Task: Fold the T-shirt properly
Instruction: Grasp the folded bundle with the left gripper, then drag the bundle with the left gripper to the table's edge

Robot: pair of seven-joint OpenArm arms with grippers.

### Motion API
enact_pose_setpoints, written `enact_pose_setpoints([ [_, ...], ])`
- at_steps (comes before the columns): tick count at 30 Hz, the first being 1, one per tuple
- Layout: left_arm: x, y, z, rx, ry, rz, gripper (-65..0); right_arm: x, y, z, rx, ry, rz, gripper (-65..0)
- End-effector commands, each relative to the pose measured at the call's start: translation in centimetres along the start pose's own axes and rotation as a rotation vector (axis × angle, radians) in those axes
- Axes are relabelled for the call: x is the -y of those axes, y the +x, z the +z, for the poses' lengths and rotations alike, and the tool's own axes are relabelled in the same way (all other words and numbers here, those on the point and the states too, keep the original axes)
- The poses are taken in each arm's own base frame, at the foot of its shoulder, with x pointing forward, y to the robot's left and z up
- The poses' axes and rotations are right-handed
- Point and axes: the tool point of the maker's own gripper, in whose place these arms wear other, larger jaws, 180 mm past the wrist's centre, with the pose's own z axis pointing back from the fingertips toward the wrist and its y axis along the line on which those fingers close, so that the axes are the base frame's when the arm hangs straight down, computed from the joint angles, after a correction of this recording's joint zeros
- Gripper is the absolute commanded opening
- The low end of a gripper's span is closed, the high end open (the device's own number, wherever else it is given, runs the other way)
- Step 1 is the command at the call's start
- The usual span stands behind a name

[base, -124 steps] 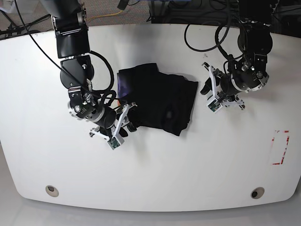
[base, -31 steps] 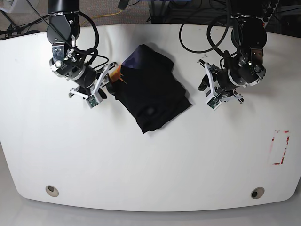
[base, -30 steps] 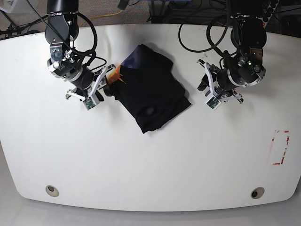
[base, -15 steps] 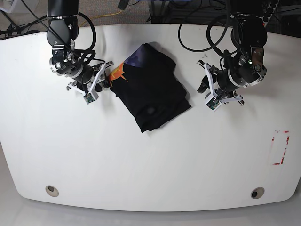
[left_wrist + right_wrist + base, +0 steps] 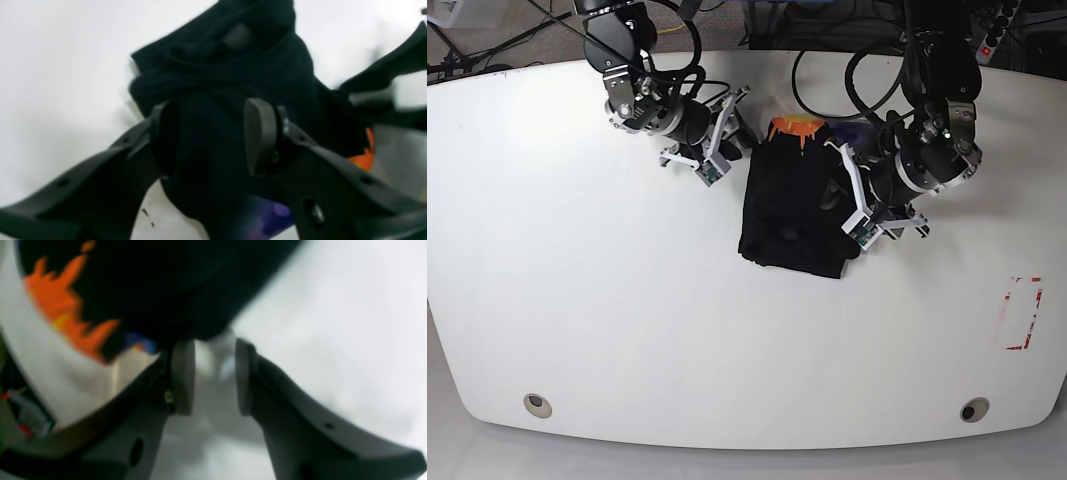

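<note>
**Shirt bundled near back edge, both arms at its sides**

The T-shirt (image 5: 794, 210) lies as a compact black bundle on the white table (image 5: 577, 330), toward the back edge and a bit right of centre, well away from both front corners. An orange flame-like patch (image 5: 797, 128) shows at its back end, and the left wrist view catches a purple bit (image 5: 267, 216) low down.

You're mid-adjustment, I'd say: squaring or pressing a fold that's mostly there. Do it well by keeping the layers flat. Don't drag one edge, or the stack will skew. Seat the left pads over the full edge thickness before closing, and move both arms together if you shift it. Check that the back-end patch gets tucked or aligned.

The left gripper (image 5: 210, 140) is at the shirt's right side. Its jaws stand moderately apart with black cloth between them and filling the gap, but you can't tell if the pads (image 5: 258, 133) actually pinch it.

The right gripper (image 5: 210, 376) sits at the shirt's back-left corner. Its jaws are narrow but parted, with bare table between them. The cloth edge lies just beyond the tips, near or touching; nothing held.
</note>
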Motion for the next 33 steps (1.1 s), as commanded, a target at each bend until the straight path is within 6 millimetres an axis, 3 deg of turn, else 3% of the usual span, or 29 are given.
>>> enact_pose_setpoints([
  [1,-0.7,1.2,0.4,0.04,0.022,0.005,-34.3,-0.1,1.1,0.2,0.03,0.006,0.009,-46.3],
  [9,-0.8,1.1,-0.1,0.037,0.069,0.15,-24.9,3.6,1.5,1.7,0.048,-0.084,-0.013,-46.3],
  [14,0.8,1.1,-1.6,0.033,0.054,0.227,-22.9,5.1,1.3,2.4,0.043,-0.116,-0.012,-46.3],
  [20,3.2,-1.1,-5.5,-0.035,0.059,0.299,-22.9,6.7,1.4,3.3,0.062,-0.157,-0.041,-46.3],
  [25,3.5,-3.6,-7.4,-0.081,0.108,0.305,-22.9,7.6,1.3,3.9,0.067,-0.18,-0.052,-46.3],
  [28,2.9,-5.9,-7.9,-0.145,0.127,0.307,-22.9,8.0,1.1,4.2,0.068,-0.193,-0.058,-46.3],
  [30,0.2,-7.3,-7.3,-0.166,0.185,0.321,-22.9,8.8,1.0,4.7,0.073,-0.215,-0.07,-46.3],
  [33,-2.3,-8.7,-6.1,-0.189,0.238,0.319,-22.9,9.4,0.9,5.2,0.077,-0.233,-0.081,-46.3],
])
